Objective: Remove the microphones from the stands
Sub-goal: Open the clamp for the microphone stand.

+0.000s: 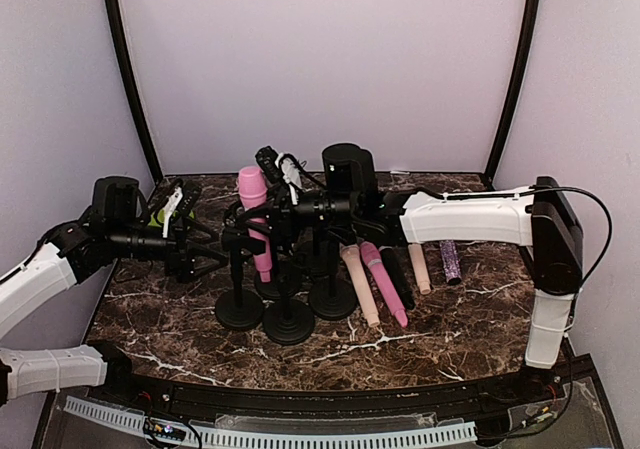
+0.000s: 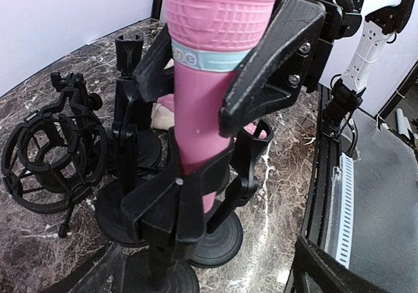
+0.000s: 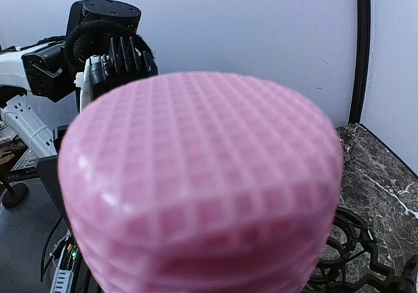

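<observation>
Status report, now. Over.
Left gripper open, empty. Right gripper shut on pink microphone. Microphone in stand clip, not yet out. Neighbouring stands crowd close.

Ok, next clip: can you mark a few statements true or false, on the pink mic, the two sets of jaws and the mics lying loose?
1. The pink mic sits in a stand's clip. True.
2. The right jaws are closed on the pink mic. True.
3. The left jaws hold a mic. False: they are open and empty, left of the stands.
4. Nothing lies beside the stands. False: several mics lie on the table, right of the stands.
</observation>
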Controlling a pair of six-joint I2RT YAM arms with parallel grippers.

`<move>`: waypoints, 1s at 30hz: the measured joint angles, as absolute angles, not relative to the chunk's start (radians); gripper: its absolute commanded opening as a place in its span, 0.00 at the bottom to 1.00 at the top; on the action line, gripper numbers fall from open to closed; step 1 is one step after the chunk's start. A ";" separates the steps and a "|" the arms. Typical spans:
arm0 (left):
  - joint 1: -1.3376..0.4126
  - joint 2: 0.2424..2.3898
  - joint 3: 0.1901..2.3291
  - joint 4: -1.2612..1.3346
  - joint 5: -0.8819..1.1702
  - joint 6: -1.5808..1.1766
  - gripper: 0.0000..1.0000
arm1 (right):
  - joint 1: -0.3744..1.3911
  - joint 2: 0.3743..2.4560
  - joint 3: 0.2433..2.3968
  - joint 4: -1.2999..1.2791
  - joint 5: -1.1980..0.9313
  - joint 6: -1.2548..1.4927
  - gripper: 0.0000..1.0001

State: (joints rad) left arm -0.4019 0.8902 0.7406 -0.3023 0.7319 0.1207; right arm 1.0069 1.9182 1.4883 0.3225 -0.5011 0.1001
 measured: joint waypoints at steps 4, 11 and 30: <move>-0.402 0.886 0.730 -0.269 0.701 0.129 0.92 | 1.007 1.918 1.489 0.321 -0.537 0.110 0.11; -0.402 0.877 0.724 -0.218 0.673 0.147 0.91 | 1.007 1.918 1.494 0.310 -0.592 0.126 0.11; -0.402 0.936 0.724 -0.196 0.816 0.163 0.44 | 1.007 1.920 1.515 0.295 -0.631 0.138 0.11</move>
